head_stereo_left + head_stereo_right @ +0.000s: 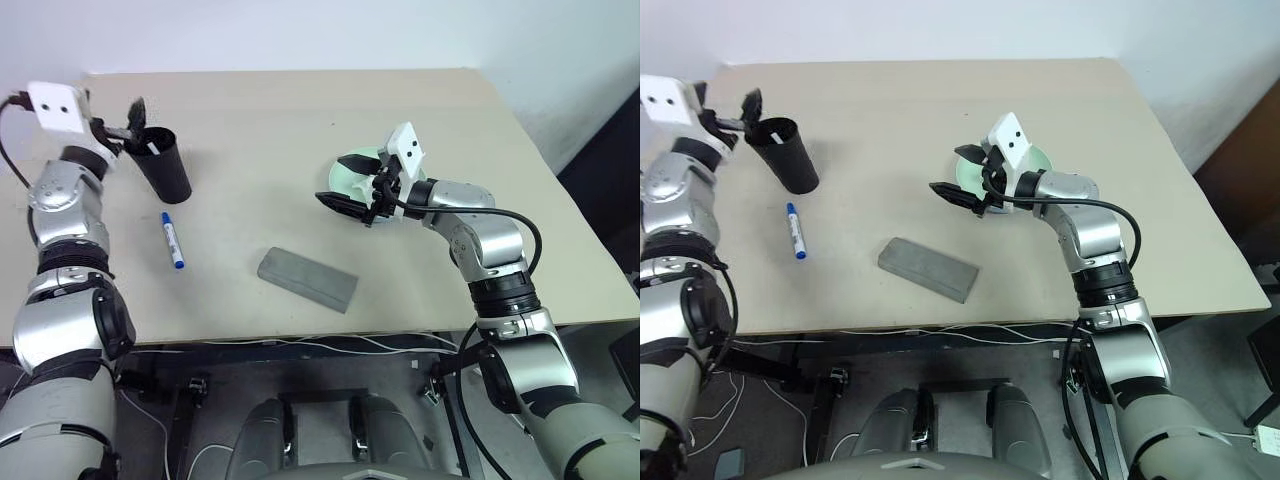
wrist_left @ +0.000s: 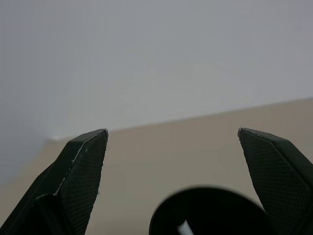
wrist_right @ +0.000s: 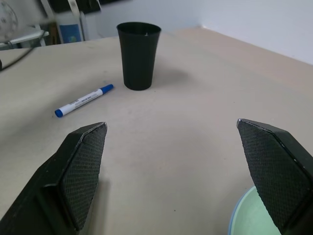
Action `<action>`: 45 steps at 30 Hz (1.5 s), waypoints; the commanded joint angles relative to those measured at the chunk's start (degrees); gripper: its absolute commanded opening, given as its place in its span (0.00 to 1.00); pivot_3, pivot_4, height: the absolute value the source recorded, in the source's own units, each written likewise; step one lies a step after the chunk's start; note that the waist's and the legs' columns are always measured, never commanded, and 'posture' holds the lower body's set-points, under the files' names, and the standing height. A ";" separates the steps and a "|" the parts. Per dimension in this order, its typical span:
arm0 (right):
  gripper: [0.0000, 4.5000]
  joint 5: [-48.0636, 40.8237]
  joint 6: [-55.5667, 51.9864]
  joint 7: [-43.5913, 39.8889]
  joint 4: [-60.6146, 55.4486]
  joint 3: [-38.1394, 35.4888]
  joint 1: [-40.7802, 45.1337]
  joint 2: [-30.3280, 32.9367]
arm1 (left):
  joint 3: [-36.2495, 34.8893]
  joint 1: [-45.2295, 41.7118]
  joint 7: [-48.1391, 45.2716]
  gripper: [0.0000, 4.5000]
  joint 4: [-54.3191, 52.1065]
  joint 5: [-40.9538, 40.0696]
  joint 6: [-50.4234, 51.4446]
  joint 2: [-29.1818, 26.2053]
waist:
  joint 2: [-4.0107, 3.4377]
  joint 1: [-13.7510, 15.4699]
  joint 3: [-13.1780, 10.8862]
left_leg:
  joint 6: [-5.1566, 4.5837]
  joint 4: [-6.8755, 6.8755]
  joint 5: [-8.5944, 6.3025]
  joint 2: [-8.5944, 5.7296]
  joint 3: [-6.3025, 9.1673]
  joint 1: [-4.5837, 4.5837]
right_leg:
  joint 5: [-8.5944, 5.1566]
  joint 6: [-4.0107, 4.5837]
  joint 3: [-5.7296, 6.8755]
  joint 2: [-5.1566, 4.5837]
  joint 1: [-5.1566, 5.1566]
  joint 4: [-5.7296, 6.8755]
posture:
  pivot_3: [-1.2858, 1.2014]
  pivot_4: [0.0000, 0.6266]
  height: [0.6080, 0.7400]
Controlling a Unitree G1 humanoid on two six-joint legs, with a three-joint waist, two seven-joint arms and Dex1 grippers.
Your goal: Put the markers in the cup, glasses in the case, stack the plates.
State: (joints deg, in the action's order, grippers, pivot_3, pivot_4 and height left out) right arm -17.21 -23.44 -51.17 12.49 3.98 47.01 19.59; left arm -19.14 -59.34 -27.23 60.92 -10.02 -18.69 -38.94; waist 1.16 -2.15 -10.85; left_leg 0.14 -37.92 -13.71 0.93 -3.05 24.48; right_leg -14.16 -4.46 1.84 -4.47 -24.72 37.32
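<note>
The blue-capped marker [image 1: 172, 240] lies flat on the table [image 1: 300, 110], well below the left gripper [image 1: 128, 122] and just beside the cup [image 1: 163, 163]. Its long axis runs roughly toward and away from the robot, with one blue end nearest the cup's base. The left gripper hovers right over the cup rim, fingers wide apart and empty; something white shows inside the cup. So I'd judge one marker is in, and this one is next: the gripper must drop beside the cup and close across the barrel. The right gripper [image 1: 962, 178] waits open over the stacked plates [image 1: 1037, 160], the closed case [image 1: 307, 279] lying nearer the robot.
</note>
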 commanded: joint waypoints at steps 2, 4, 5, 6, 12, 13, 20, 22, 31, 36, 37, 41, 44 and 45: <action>1.00 -1.27 1.07 -0.85 -0.98 -1.16 0.75 0.17 | -2.30 8.48 4.05 0.99 -21.11 -3.36 10.47 -0.74 | 0.00 -0.12 0.00 | -0.01 0.00 -0.01 0.00 0.00 -0.02 | 0.00 0.00 -0.03 -0.02 0.02 -0.01 | 0.52 0.24 1.00; 1.00 -1.16 1.50 -1.39 -0.44 -1.09 0.96 0.32 | -3.60 15.35 7.97 0.99 -35.07 -4.56 19.47 -0.47 | 0.00 -0.33 0.00 | -0.05 0.00 -0.03 0.00 -0.01 -0.03 | 0.01 -0.01 -0.06 -0.05 0.03 -0.01 | 0.52 0.24 1.00; 1.00 -1.11 1.65 -1.54 -0.22 -1.10 1.07 0.34 | -4.05 17.66 9.58 0.99 -40.10 -4.90 22.90 -0.40 | 0.00 -0.33 0.00 | -0.04 0.00 -0.03 0.01 0.00 -0.03 | 0.01 -0.01 -0.08 -0.06 0.03 -0.01 | 0.52 0.24 1.00; 1.00 -1.06 1.85 -1.68 0.16 -1.17 1.23 0.36 | -4.66 20.67 11.34 0.99 -46.45 -5.36 27.40 -0.29 | 0.00 -0.24 0.00 | -0.05 -0.01 -0.03 0.02 0.01 -0.02 | 0.01 -0.01 -0.08 -0.08 0.03 0.00 | 0.52 0.24 1.00; 1.00 -0.51 4.18 -2.95 4.08 -0.98 2.77 -0.10 | -8.49 31.28 23.51 0.99 -73.30 -8.43 50.65 4.13 | 0.00 0.32 0.00 | -0.03 -0.06 -0.03 0.01 0.10 -0.09 | 0.07 0.03 -0.06 -0.18 0.14 -0.02 | 0.52 0.24 1.00; 1.00 -0.50 4.46 -3.28 4.61 -0.86 3.08 -0.23 | -8.91 31.93 25.64 0.99 -76.20 -8.68 54.22 5.39 | 0.00 0.41 0.00 | -0.04 -0.07 -0.03 0.01 0.09 -0.10 | 0.09 0.04 -0.06 -0.19 0.16 -0.02 | 0.52 0.24 1.00; 1.00 0.28 6.80 -5.75 8.77 -0.26 5.71 -0.31 | -8.07 35.72 36.53 0.99 -89.57 -8.97 73.18 16.09 | 0.01 1.17 0.00 | -0.05 -0.11 0.01 0.02 0.09 -0.13 | 0.17 0.07 -0.08 -0.06 0.19 -0.03 | 0.52 0.24 1.00; 1.00 0.35 6.97 -5.87 9.16 -0.27 5.97 -0.36 | -8.28 35.75 38.04 0.99 -89.40 -8.57 75.12 18.22 | 0.01 1.31 0.01 | -0.05 -0.11 0.01 0.02 0.09 -0.13 | 0.17 0.07 -0.08 -0.02 0.19 -0.05 | 0.52 0.24 1.00; 1.00 0.93 6.07 -5.34 8.25 -0.23 5.32 -0.28 | -5.59 30.11 39.48 0.99 -76.56 -5.05 80.24 18.72 | 0.01 1.43 0.01 | -0.05 -0.11 0.02 0.00 0.10 -0.13 | 0.17 0.08 -0.06 0.00 0.19 -0.08 | 0.52 0.24 1.00; 1.00 1.16 5.57 -4.67 7.19 -0.49 4.77 0.13 | -2.16 27.07 38.09 0.99 -70.06 -3.30 77.04 20.07 | 0.01 1.42 0.01 | -0.08 -0.11 0.01 -0.03 0.08 -0.09 | 0.17 0.08 -0.07 -0.03 0.19 -0.17 | 0.52 0.24 1.00; 1.00 1.12 5.38 -4.52 6.92 -0.53 4.63 0.20 | -1.32 26.96 37.69 0.99 -69.42 -3.00 76.51 20.23 | 0.01 1.42 0.01 | -0.08 -0.10 0.01 -0.03 0.08 -0.08 | 0.17 0.08 -0.07 -0.04 0.19 -0.18 | 0.52 0.24 1.00; 1.00 1.33 4.69 -3.73 6.15 -0.51 3.99 0.57 | -0.31 25.47 39.30 0.99 -65.59 -1.62 79.73 22.17 | 0.01 1.41 0.01 | -0.08 -0.08 0.01 -0.02 0.08 -0.07 | 0.17 0.08 -0.07 -0.08 0.18 -0.19 | 0.52 0.24 1.00; 1.00 1.53 4.44 -3.21 5.89 -0.35 3.72 0.80 | -0.49 24.39 40.98 0.99 -64.03 -0.73 81.35 24.07 | 0.01 1.35 0.01 | -0.08 -0.08 0.01 -0.01 0.08 -0.09 | 0.18 0.09 -0.07 -0.14 0.18 -0.16 | 0.52 0.24 1.00; 1.00 1.61 4.35 -2.98 5.91 -0.34 3.72 0.88 | -1.52 23.64 42.66 0.99 -63.84 -0.44 83.07 25.63 | 0.01 1.37 0.01 | -0.08 -0.08 0.01 -0.01 0.09 -0.09 | 0.18 0.09 -0.07 -0.13 0.18 -0.16 | 0.52 0.24 1.00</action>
State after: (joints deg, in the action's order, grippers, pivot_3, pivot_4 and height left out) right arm -15.76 -19.21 -54.54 21.09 4.12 50.17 19.96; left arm -19.55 -34.09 13.51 -2.23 -11.53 62.75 -14.13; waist 1.18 -0.78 -10.84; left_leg 0.06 -38.00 -13.70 0.92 -2.96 24.40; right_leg -13.98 -4.37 1.76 -4.61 -24.54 37.15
